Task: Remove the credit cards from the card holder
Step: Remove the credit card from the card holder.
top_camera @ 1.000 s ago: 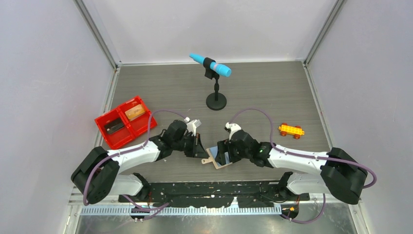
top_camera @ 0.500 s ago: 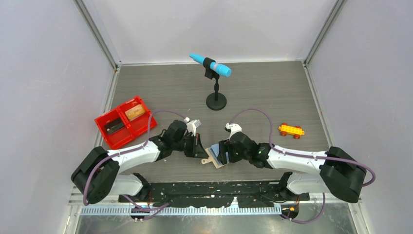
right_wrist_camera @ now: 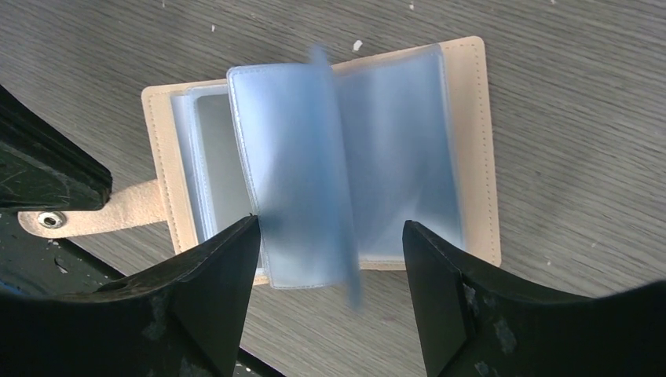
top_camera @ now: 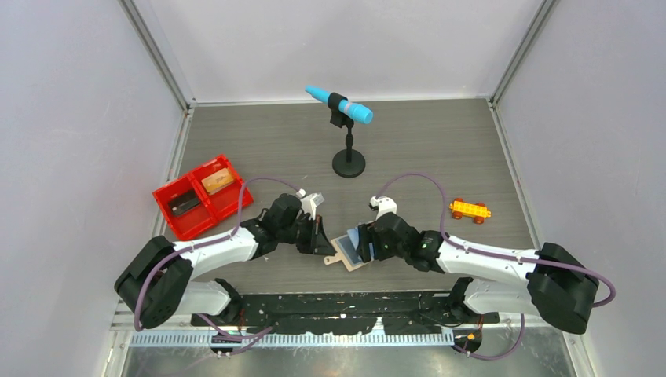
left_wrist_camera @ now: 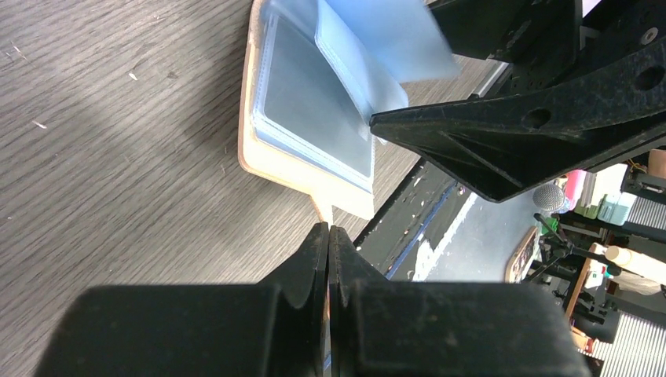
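Observation:
The tan card holder (top_camera: 345,255) lies open on the table between my grippers. My left gripper (top_camera: 328,248) is shut on its side tab (left_wrist_camera: 323,209), seen in the left wrist view with the jaws pressed together (left_wrist_camera: 328,229). My right gripper (right_wrist_camera: 330,236) is open just above the holder (right_wrist_camera: 471,141). A blue-grey plastic sleeve (right_wrist_camera: 298,181) stands up between its fingers, blurred in mid-flip. The sleeves that show look empty. A tan-orange card (top_camera: 218,180) and a dark card (top_camera: 184,204) lie in the red tray (top_camera: 174,222) at the left.
A blue microphone on a black stand (top_camera: 348,161) stands behind the grippers. An orange-yellow toy car (top_camera: 470,209) sits at the right. Grey walls close in the table on three sides. The black base rail runs just below the holder.
My right gripper has shifted slightly right and away from the near edge. A plastic sleeve has lifted and is flipping over. My left gripper has stayed on the tab.

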`<act>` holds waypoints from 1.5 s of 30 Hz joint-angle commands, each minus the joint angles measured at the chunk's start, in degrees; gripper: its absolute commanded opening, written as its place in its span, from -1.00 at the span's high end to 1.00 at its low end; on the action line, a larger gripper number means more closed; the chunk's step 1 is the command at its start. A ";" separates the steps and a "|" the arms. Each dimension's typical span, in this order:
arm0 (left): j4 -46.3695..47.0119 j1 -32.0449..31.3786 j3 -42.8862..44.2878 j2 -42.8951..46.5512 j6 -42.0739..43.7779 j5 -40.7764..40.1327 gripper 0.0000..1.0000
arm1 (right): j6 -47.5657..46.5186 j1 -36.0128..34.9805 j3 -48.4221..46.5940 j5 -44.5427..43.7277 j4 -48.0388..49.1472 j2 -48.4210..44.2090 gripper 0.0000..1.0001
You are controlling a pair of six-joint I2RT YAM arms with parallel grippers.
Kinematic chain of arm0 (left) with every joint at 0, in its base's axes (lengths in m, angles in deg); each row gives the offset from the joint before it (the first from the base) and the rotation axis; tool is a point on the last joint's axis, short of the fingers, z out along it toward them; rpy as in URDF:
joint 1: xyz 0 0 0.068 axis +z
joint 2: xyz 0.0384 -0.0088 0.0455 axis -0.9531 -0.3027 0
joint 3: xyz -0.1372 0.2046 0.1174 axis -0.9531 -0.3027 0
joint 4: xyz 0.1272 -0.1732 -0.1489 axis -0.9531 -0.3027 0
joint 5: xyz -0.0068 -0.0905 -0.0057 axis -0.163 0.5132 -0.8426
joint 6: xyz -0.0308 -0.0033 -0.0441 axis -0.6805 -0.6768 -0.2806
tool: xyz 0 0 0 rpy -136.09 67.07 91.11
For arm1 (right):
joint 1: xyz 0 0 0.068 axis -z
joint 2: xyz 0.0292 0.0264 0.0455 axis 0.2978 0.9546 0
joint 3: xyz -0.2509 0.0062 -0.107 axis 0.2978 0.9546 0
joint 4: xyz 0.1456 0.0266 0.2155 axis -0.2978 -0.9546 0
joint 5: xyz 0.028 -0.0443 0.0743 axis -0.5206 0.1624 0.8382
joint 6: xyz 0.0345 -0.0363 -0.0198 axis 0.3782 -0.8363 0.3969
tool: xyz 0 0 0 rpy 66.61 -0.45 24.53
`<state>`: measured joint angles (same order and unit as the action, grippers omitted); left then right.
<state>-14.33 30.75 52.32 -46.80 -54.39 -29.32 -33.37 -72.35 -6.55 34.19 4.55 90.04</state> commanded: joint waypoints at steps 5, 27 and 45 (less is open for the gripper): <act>-0.13 -0.21 -0.21 0.20 1.68 -0.71 1.00 | 0.17 -0.08 -1.46 -4.04 -1.94 -2.20 -0.48; -1.00 -0.12 0.46 -0.38 6.01 1.05 1.00 | -1.75 -0.08 -9.36 -5.71 -12.15 -2.95 -0.35; -0.04 -0.12 -0.51 0.13 5.72 1.66 1.00 | -4.33 -0.96 -8.37 5.97 0.97 6.49 -0.64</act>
<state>-16.78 30.75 52.28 -47.25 -49.30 -28.90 -36.82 -72.44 -13.48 39.24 2.32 94.87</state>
